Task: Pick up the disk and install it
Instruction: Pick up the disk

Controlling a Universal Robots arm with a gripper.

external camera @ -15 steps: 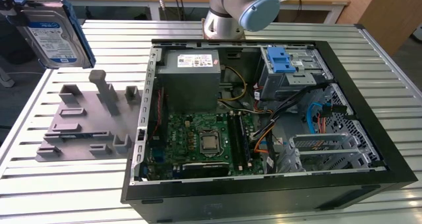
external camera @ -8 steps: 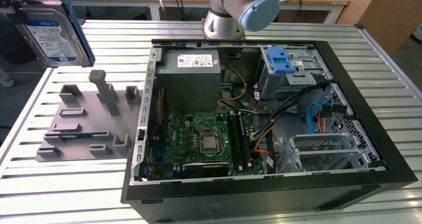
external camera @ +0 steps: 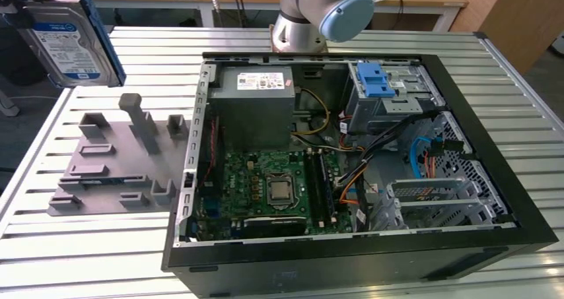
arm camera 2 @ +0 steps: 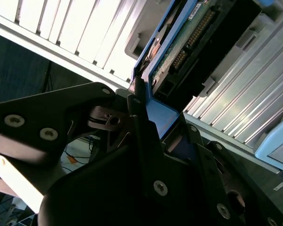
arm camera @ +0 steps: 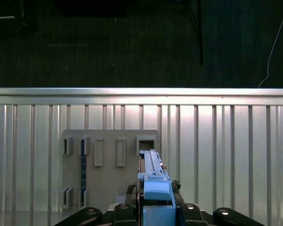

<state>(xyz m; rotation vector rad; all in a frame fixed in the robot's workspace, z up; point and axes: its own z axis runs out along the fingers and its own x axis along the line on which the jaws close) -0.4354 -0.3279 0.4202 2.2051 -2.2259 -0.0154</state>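
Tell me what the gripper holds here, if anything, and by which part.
The flat silver-grey hard drive in its blue plastic bracket, clamped between the jaws at the bracket's end.

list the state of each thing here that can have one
disk, held in the air on edge, off the table
gripper, fingers shut on the disk's blue bracket
computer case, lying flat, side panel off, inside exposed
drive cage, inside the case, disk not in it
grey holder, flat on the table beside the case, disk not on it

Exterior view looks down from high; all views share the table (external camera: pixel 105 246).
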